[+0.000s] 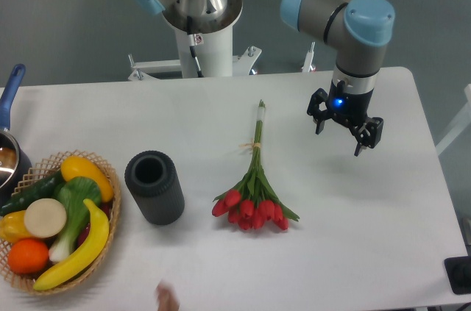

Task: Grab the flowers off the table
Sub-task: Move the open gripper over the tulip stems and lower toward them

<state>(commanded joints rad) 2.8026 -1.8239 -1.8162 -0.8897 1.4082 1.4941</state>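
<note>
The flowers are a bunch of red closed tulips with green leaves and long tied stems. They lie flat in the middle of the white table, heads toward the front, stems pointing back. My gripper hangs above the table to the right of the stems, well apart from the bunch. Its fingers are spread open and hold nothing.
A dark cylindrical vase stands upright left of the flowers. A wicker basket of fruit and vegetables sits at the front left. A pot with a blue handle is at the left edge. A fingertip shows at the front edge.
</note>
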